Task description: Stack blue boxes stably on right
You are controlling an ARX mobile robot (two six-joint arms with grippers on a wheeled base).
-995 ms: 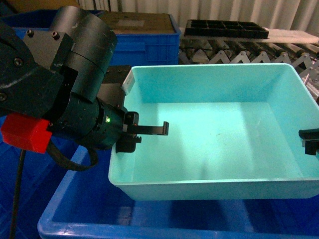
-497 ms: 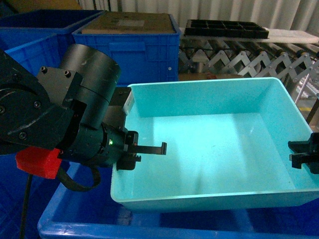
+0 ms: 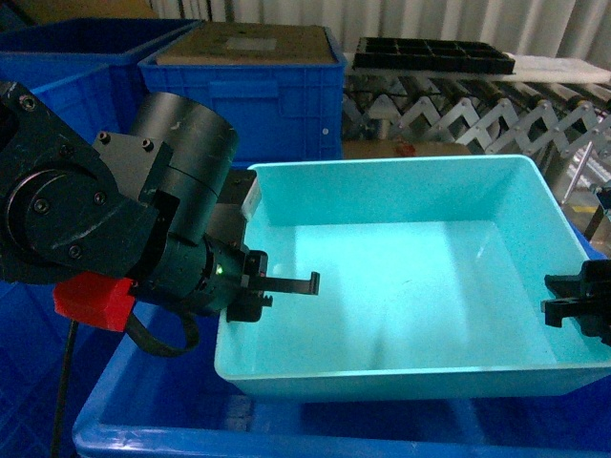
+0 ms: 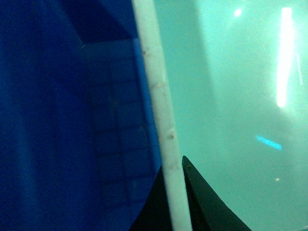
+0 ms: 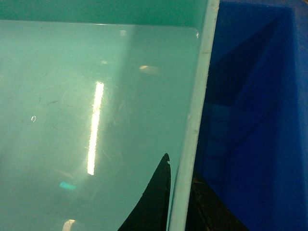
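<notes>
The light turquoise blue box (image 3: pixel 410 286) hangs level between my two grippers, just over the larger royal-blue box (image 3: pixel 124 382) that fills the bottom of the head view. My left gripper (image 3: pixel 256 291) is shut on its left rim, one finger inside and one outside. In the left wrist view, that pale rim (image 4: pixel 161 110) runs between the left gripper (image 4: pixel 174 178) fingers, with the royal-blue box (image 4: pixel 72 120) beneath. My right gripper (image 3: pixel 578 303) is shut on the right rim. The right wrist view shows the rim (image 5: pixel 197 110) pinched in the right gripper (image 5: pixel 180 178).
Ribbed dark-blue crates (image 3: pixel 248 81) stand behind at the left, one topped with a brown board. A roller conveyor (image 3: pixel 458 110) carrying a black tray (image 3: pixel 434 54) runs along the back right. Blue crate walls close in on the far left.
The turquoise box has dropped lower toward the royal-blue box, carried by both grippers. Both grips have stayed shut on its rims.
</notes>
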